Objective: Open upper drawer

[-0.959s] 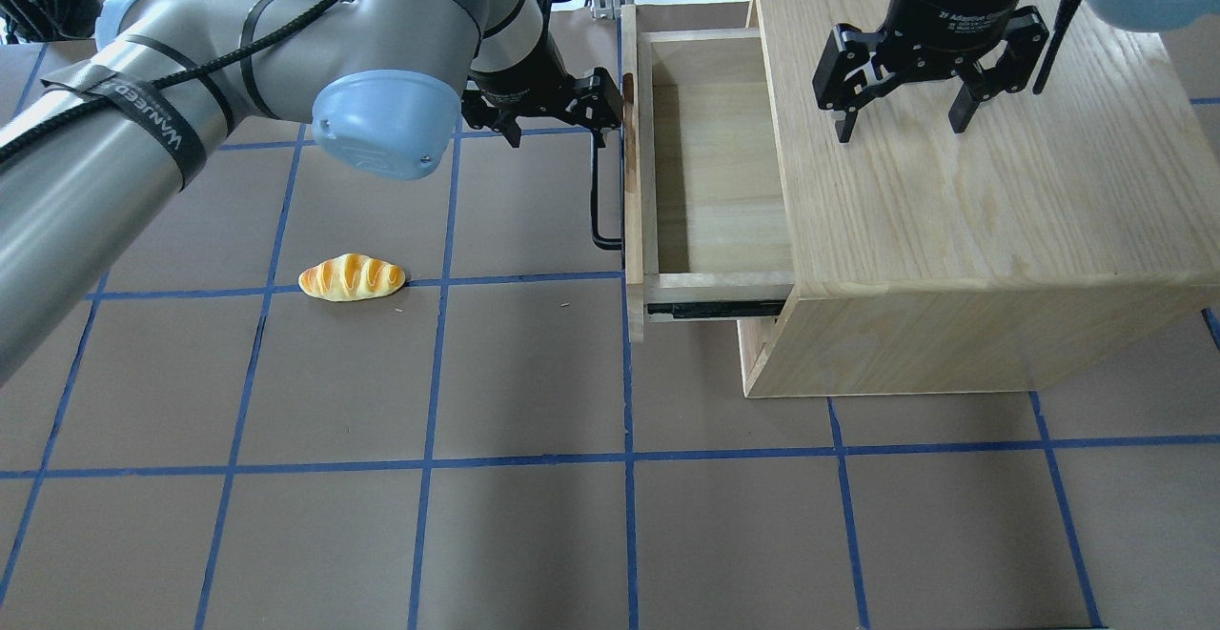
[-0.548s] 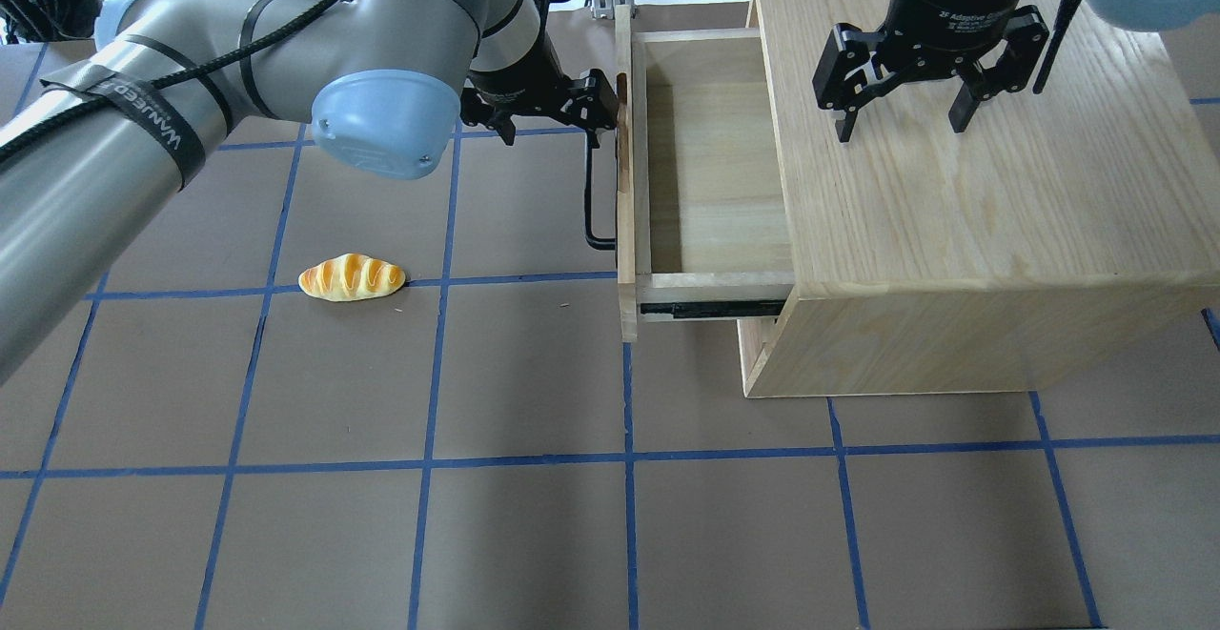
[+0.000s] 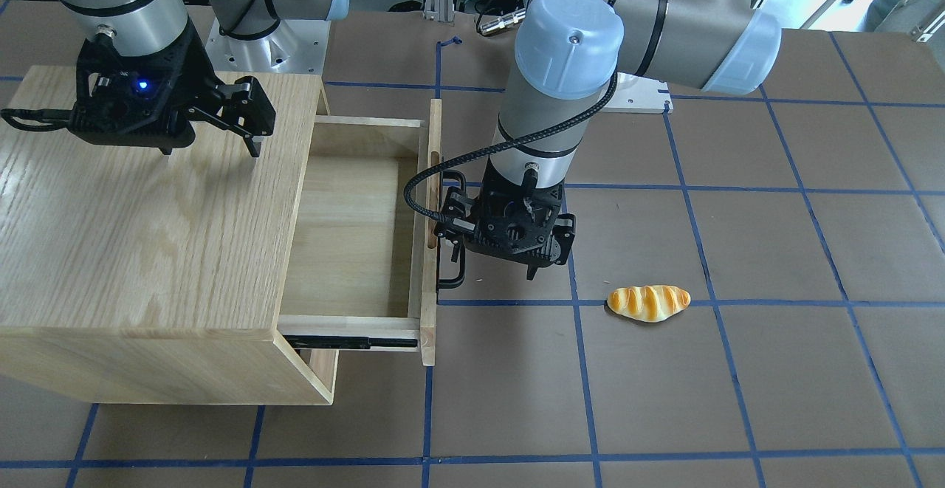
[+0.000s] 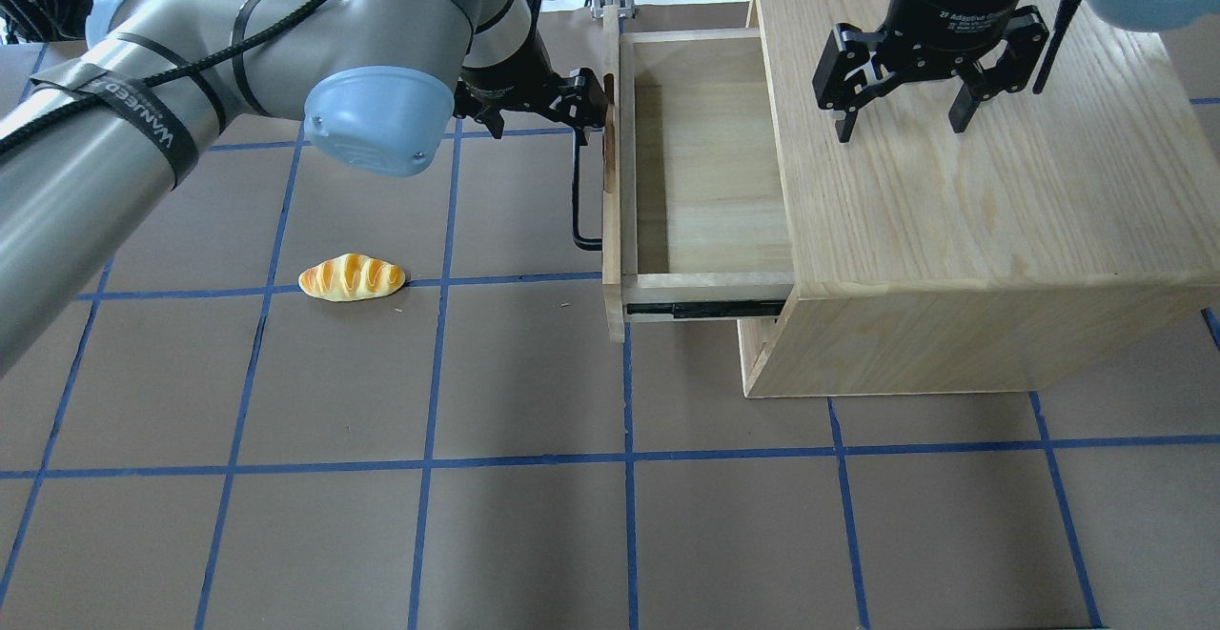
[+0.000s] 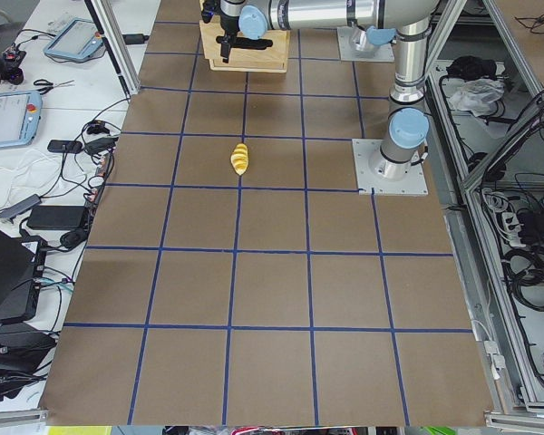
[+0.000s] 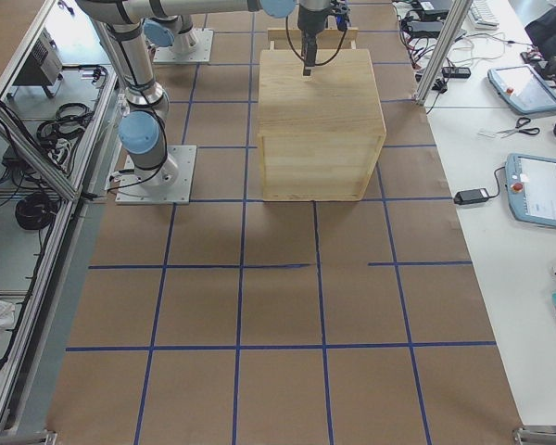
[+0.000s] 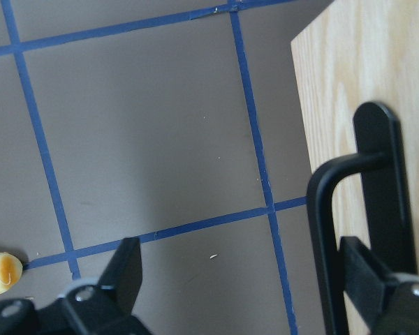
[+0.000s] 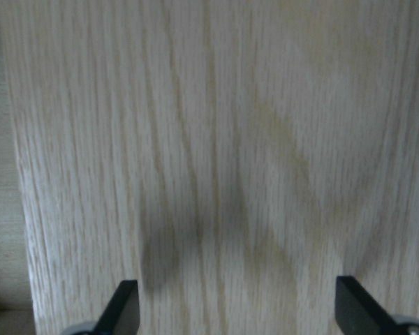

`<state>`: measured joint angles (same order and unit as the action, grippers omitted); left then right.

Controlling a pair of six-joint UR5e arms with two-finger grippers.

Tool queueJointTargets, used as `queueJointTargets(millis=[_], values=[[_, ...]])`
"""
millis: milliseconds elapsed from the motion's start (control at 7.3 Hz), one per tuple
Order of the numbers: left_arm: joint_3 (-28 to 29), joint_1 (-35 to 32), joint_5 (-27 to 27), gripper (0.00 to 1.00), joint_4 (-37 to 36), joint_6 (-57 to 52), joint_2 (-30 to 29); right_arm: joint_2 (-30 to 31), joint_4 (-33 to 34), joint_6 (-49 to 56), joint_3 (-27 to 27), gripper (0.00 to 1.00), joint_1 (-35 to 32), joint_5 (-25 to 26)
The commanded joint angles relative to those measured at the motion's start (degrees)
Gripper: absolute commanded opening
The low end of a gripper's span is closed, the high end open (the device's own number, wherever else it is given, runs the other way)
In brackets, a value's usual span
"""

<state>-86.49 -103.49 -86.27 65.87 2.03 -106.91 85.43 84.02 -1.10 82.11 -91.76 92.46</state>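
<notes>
The upper drawer (image 4: 710, 172) is pulled well out of the oak cabinet (image 4: 953, 211), its pale box empty and a black side rail showing. Its black bar handle (image 4: 577, 192) faces my left arm. My left gripper (image 4: 538, 130) is open, with the handle (image 7: 321, 237) between its fingers and one finger (image 7: 366, 276) hooked between the bar and the drawer front (image 7: 349, 91). It also shows in the front-facing view (image 3: 493, 266). My right gripper (image 4: 901, 130) is open and empty just above the cabinet top (image 8: 216, 139).
A toy bread roll (image 4: 351, 277) lies on the brown table to the left of the drawer, but to its right in the front-facing view (image 3: 648, 303). The cabinet (image 6: 320, 120) stands at the table's far end in the right side view. Blue tape lines grid the table.
The drawer has slid further out to the left, and my left gripper moved left with the handle. The right gripper has not moved.
</notes>
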Motion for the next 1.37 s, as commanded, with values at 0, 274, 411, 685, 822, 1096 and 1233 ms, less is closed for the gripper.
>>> queueJointTargets(millis=[0,274,411,685,822,1096,1233], values=[[0.00,0.40,-0.13,1.00,-0.12,-1.77,0.03,0.00,0.00,0.05,-0.02,1.00,0.00,0.00],[0.18,0.40,-0.13,1.00,1.36,-1.51,1.87,0.00,0.00,-0.04,-0.02,1.00,0.00,0.00],[0.96,0.31,-0.30,1.00,3.72,-1.07,3.10,0.00,0.00,-0.04,-0.02,1.00,0.00,0.00],[3.16,1.53,-1.71,1.00,9.25,-0.89,5.82,0.00,0.00,0.05,-0.02,1.00,0.00,0.00],[3.43,4.41,-1.89,1.00,14.50,-0.89,7.84,0.00,0.00,0.05,-0.02,1.00,0.00,0.00],[3.26,9.60,-5.65,1.00,22.25,-0.98,12.14,0.00,0.00,0.05,-0.02,1.00,0.00,0.00],[2.47,11.45,-5.93,1.00,24.72,-1.59,13.90,0.00,0.00,-0.04,0.06,1.00,0.00,0.00]])
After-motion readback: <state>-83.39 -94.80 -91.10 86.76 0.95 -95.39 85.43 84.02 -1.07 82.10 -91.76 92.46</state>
